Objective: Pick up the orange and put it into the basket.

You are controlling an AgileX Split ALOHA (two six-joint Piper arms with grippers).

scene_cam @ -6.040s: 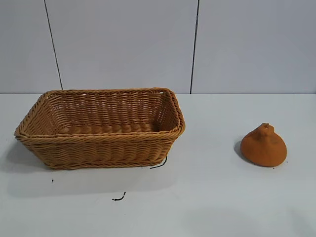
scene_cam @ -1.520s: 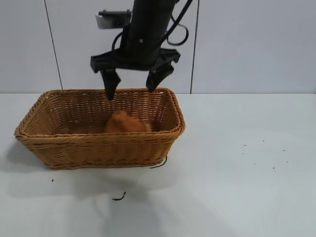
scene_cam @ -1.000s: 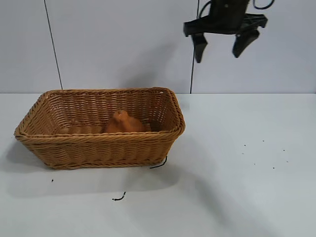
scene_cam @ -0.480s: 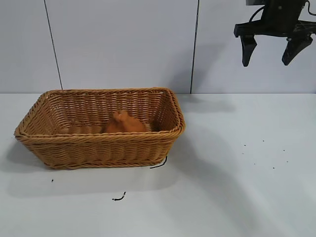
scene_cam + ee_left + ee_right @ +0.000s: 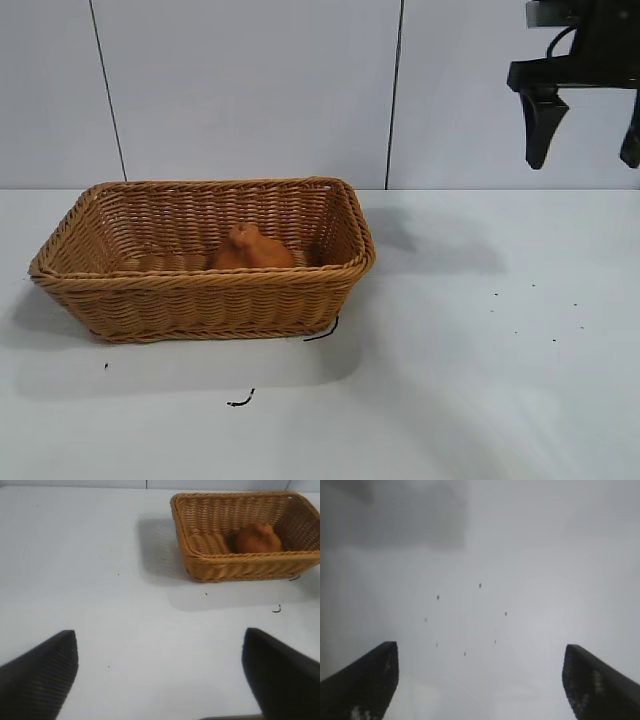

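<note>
The orange (image 5: 250, 248) lies inside the wicker basket (image 5: 200, 279), away from its back wall, right of the middle. My right gripper (image 5: 585, 160) hangs open and empty high above the table's right side, far from the basket. In the right wrist view it (image 5: 479, 647) shows only bare table with dark specks. My left gripper (image 5: 159, 631) is open and empty over bare table and does not show in the exterior view. From it I see the basket (image 5: 240, 557) farther off, with the orange (image 5: 257, 538) in it.
The basket stands on the left half of the white table (image 5: 460, 400). Small black scraps (image 5: 322, 332) lie at the basket's front corner and a little nearer (image 5: 240, 401). Dark specks (image 5: 535, 310) dot the table's right side. A grey panel wall stands behind.
The orange was on the table's right side and now lies in the basket. The open right gripper has moved from above the basket up and away to the far right.
</note>
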